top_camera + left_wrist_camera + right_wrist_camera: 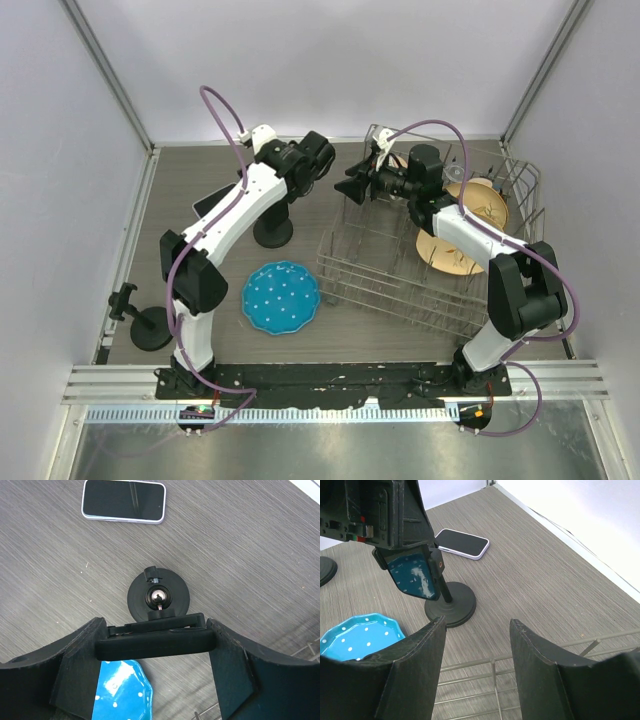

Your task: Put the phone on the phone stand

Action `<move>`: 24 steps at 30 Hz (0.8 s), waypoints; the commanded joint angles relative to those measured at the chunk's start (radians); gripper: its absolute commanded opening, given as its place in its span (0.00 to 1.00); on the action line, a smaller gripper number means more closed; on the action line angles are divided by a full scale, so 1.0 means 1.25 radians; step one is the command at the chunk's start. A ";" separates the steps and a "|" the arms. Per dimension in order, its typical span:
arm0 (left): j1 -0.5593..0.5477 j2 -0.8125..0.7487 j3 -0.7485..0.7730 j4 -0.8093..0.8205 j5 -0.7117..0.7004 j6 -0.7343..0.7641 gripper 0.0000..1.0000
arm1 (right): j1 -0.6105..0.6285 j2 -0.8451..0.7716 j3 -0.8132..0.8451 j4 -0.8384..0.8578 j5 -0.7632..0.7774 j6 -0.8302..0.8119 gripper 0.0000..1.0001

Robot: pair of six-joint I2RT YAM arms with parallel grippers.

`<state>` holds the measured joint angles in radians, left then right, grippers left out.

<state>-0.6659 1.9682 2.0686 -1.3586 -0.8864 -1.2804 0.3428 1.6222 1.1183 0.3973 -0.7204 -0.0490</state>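
The phone (123,501) lies flat and face up on the table, beyond the phone stand (158,597), whose round black base sits on the wood-grain surface. My left gripper (156,626) hangs over the stand. Its two fingers press against both ends of the stand's black holder bar (152,644). In the right wrist view the phone (462,543) lies behind the stand (451,605), whose glossy holder face mirrors the blue plate. My right gripper (477,622) stands open and empty above the rack's edge, to the right of the stand.
A blue dotted plate (280,297) lies in front of the stand. A wire dish rack (400,290) holding wooden plates (485,205) fills the right side. A second black stand (140,320) sits near the left wall.
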 commanded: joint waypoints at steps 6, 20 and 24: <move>0.001 -0.023 0.009 -0.236 -0.081 -0.008 0.00 | -0.004 -0.012 0.004 0.045 -0.005 0.004 0.59; 0.131 -0.190 -0.015 0.217 -0.064 0.447 0.00 | -0.004 -0.004 0.002 0.047 0.001 0.002 0.59; 0.198 -0.188 0.003 0.343 -0.047 0.547 0.00 | -0.004 0.008 0.010 0.048 -0.002 0.009 0.59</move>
<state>-0.5022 1.8019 2.0087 -1.1748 -0.8635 -0.7898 0.3428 1.6245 1.1179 0.3977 -0.7193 -0.0490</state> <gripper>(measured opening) 0.784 0.589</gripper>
